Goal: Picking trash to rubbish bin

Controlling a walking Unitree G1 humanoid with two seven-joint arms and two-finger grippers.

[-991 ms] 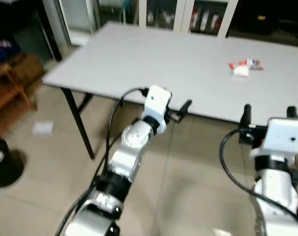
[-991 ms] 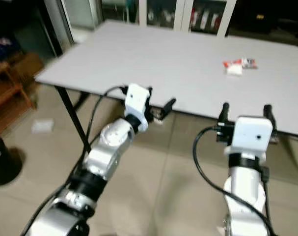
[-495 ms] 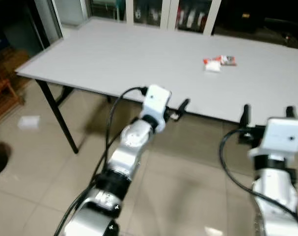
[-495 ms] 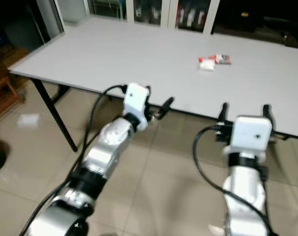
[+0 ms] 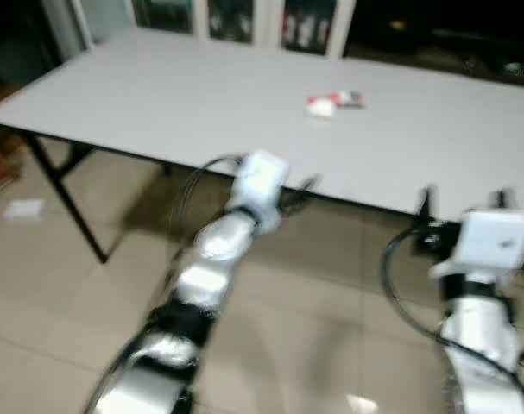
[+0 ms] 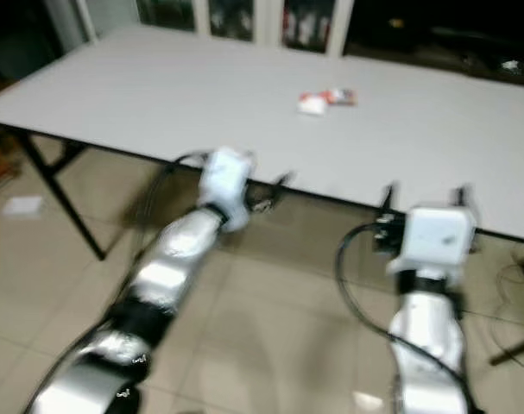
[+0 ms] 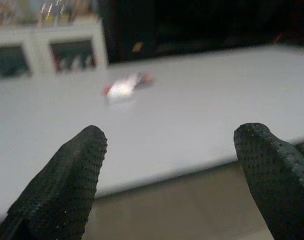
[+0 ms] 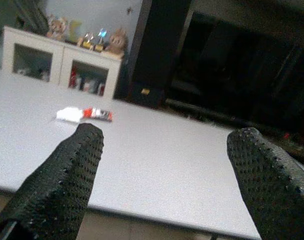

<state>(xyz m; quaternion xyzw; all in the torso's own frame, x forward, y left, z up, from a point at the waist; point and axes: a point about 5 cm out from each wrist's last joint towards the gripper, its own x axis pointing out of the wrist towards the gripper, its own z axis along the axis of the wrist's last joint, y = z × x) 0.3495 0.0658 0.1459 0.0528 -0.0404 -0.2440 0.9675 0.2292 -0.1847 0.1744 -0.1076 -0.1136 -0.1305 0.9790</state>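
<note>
- Left eye view: a wide pale grey counter (image 5: 201, 95) across the upper half of the frame, with the trash (image 5: 334, 102) lying upper centre, well in from the near edge.
- Trash: a small crumpled wrapper, white at one end, red at the other, flat on the bare counter; print too blurred to read.
- Left hand (image 5: 303, 191) at frame centre, just below the near counter edge; blurred here, but in the left wrist view released, fingers (image 7: 66, 185) spread wide, nothing between them.
- Right hand (image 5: 462, 205) at lower right, raised just short of the counter edge, also released; in the right wrist view fingers (image 8: 56, 185) wide apart, with the trash (image 8: 84, 114) seen beyond them on the counter.
- Both wrist views aimed across the counter at the wrapper (image 7: 124, 86): probably arms held forward and spread in readiness for a reach, while still well apart from it.
- Judged stage: approach only; wrapper untouched, grasp not yet made.
- White cabinets with glass doors (image 5: 236, 19) along the top edge behind the counter; a scrap of white paper (image 5: 23, 209) on the tiled floor at left centre, beside a black counter leg (image 5: 65, 195).
- Reach likely long, the wrapper lying far from the near edge.
</note>
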